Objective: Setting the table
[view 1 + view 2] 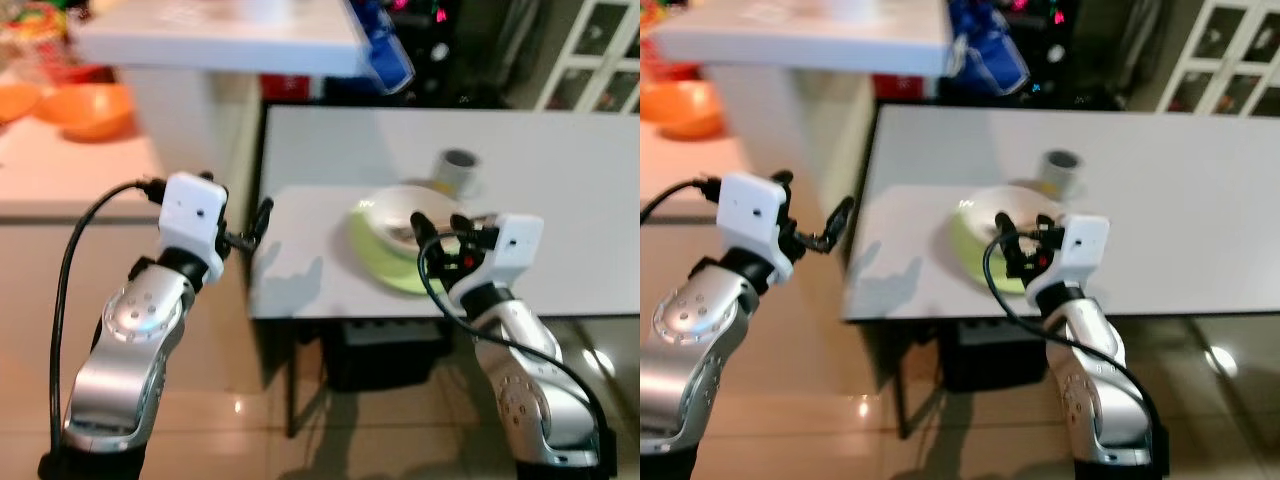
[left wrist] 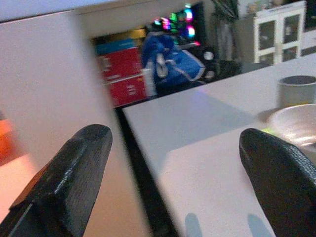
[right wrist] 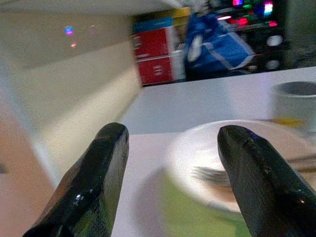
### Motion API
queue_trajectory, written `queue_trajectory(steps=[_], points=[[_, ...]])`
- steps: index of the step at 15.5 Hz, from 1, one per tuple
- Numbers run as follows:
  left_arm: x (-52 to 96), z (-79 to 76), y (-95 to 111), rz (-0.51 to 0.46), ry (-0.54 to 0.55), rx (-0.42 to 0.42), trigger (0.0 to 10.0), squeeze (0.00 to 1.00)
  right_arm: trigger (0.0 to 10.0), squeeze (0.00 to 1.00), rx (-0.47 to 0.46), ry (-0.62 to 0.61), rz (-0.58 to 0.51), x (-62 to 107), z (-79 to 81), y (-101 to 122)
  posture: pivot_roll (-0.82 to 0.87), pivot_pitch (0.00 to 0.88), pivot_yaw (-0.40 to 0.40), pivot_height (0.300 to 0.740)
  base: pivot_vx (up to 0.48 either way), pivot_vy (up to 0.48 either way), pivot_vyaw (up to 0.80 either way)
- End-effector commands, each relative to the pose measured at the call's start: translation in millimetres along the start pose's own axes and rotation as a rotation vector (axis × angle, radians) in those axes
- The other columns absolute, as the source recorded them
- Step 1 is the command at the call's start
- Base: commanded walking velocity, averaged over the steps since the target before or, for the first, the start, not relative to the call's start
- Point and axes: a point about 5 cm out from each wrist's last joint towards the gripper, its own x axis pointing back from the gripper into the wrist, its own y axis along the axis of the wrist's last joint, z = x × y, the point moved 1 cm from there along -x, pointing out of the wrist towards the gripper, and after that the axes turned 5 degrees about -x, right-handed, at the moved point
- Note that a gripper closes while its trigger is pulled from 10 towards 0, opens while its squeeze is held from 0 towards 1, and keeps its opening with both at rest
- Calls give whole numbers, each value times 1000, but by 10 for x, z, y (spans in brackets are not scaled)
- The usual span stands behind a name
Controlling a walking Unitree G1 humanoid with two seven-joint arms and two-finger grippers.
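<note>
A white bowl sits on a lime-green plate near the front edge of the white table. A fork lies in the bowl. Just behind stands a grey cup. My right gripper hovers at the bowl's near rim, open, with nothing between its fingers. My left gripper is off the table's left front corner, open and empty, its fingers pointing forward along the table's left edge toward the red boxes and the blue bag.
A pale counter to the left carries orange bowls. A white shelf overhangs at the back, with a blue bag and red boxes behind it. A white glass-door cabinet stands far right. Tiled floor lies below.
</note>
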Motion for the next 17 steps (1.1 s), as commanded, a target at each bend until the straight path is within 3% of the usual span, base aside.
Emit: queue_trajectory(steps=[1, 17], points=[[10, 57, -64, 33, 30, -5, 10000, 0, 10000, 0, 3, 28, 23, -25, 78, -31, 40, 0, -49, 740, 0, 480, 0], [-6, 84, -110, 43, 89, -9, 10000, 0, 10000, 0, 62, 76, 39, -99, 136, 1, 39, 0, -63, 740, 0, 479, 0]])
